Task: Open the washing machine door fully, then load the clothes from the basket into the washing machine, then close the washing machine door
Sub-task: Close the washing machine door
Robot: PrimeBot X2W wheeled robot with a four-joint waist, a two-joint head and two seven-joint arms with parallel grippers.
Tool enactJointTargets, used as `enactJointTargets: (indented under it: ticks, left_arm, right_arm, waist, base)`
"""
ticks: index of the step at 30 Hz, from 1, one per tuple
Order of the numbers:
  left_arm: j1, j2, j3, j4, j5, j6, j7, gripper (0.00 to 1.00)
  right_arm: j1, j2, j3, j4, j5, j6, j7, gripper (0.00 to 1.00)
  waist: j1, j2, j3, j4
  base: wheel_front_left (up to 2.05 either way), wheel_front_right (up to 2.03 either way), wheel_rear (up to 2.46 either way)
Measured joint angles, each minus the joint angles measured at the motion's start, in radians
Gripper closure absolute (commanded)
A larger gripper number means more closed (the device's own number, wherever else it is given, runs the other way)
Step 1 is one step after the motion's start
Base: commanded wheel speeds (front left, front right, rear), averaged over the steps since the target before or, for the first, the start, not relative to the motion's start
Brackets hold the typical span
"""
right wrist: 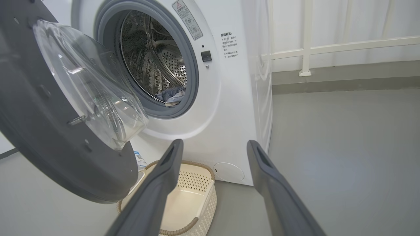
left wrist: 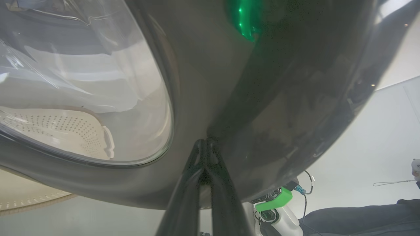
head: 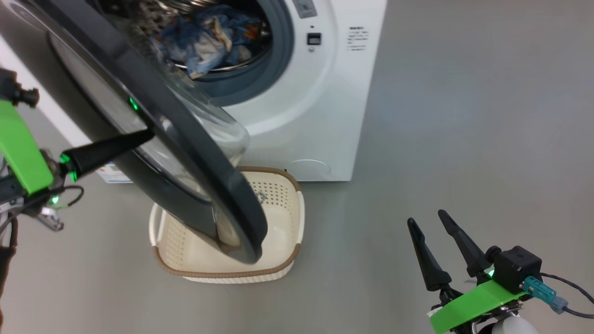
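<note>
1. Our left gripper (head: 147, 135), fingers pressed together, seemingly touches the half-open washing machine door (head: 199, 153); our right gripper (head: 426, 217) is spread, holding nothing.
2. The clothes (head: 213, 32) lie in the drum, and the basket (head: 222, 274) sits empty beneath the door.
3. We fear the tips sliding off the glossy rim, leaving the door unlatched.

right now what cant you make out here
- Basket floor: head view, the door covers its middle.
- Clothes: head view, cut by the top edge and the door; count unclear.
- Hinge: head view, beyond the top-left edge.
- Washer print: too small to read.
</note>
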Motion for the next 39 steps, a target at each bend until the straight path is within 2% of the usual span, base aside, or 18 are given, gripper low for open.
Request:
enactJointTargets:
  ticks: [15,21,34,37,38,39]
  left_arm:
    - [-0.084,-0.033,-0.029,0.068,0.053,0.0,-0.112,1.0]
    - [-0.062,-0.022,-0.026,0.061,0.049,-0.003,-0.133,1.0]
    - [0.162,0.042,-0.016,0.042,0.054,-0.003,-0.215,1.0]
    - [0.215,0.044,-0.016,0.042,0.052,-0.003,-0.242,0.82]
    - [0.232,0.044,-0.015,0.042,0.052,-0.003,-0.254,0.73]
    - [0.25,0.045,-0.013,0.041,0.052,-0.003,-0.265,0.69]
  right_arm:
    - [-0.036,0.023,-0.026,-0.009,-0.001,0.0,0.0,0.0]
    - [-0.035,0.025,-0.032,-0.008,-0.005,0.0,0.0,0.0]
    - [-0.001,0.015,-0.029,-0.001,-0.005,0.0,0.0,0.0]
    - [0.003,0.014,-0.028,0.0,-0.005,0.0,0.0,0.0]
    - [0.003,0.014,-0.027,0.001,-0.005,0.0,0.0,0.0]
    - [0.003,0.013,-0.026,0.001,-0.005,0.0,0.0,0.0]
  waist:
    - [0.0,0.0,0.054,-0.105]
    - [0.0,0.0,0.044,-0.09]
    - [0.0,0.0,-0.02,-0.036]
    - [0.0,0.0,-0.034,-0.027]
    - [0.0,0.0,-0.039,-0.025]
    - [0.0,0.0,-0.043,-0.024]
  base:
    - [0.0,0.0,0.0]
    - [0.0,0.0,0.0]
    - [0.0,0.0,0.0]
    - [0.0,0.0,0.0]
    - [0.0,0.0,0.0]
    - [0.0,0.0,0.0]
